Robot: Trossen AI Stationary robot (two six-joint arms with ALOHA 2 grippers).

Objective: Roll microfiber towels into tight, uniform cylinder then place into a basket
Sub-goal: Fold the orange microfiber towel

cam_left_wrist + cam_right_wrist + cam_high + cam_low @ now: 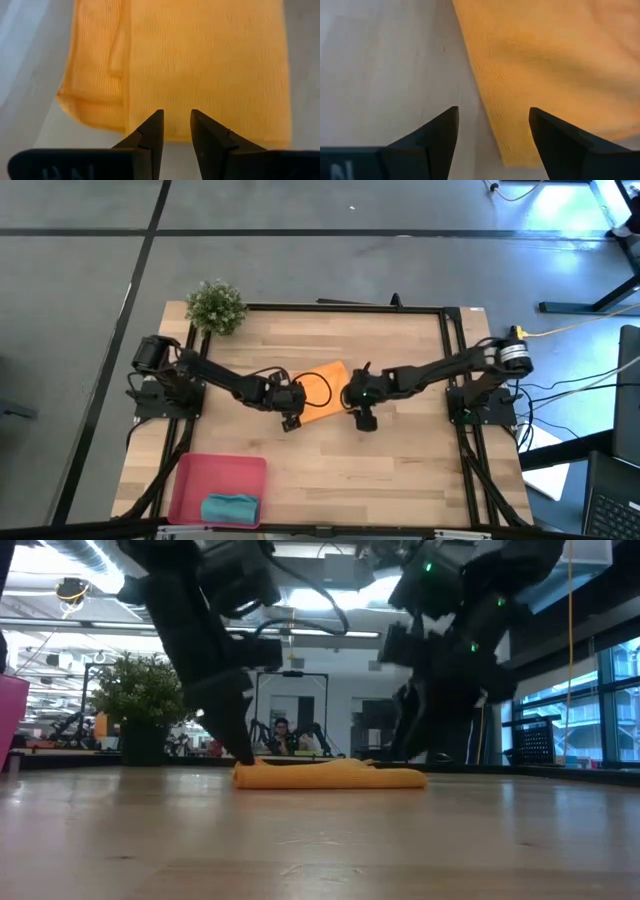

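We find the orange towel [326, 392] flat mid-table, left gripper [176, 125] narrowly parted and right gripper [492, 132] spread wide, both grasping nothing. The teal towel [230, 508] lies rolled in the basket [218, 475].

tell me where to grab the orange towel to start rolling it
Best bet is the near edge of the flat orange microfiber towel, taken at its two corners from above. It lies flat on the wooden table, so only edges offer a pinch. The left claw and right claw are both open at that edge.
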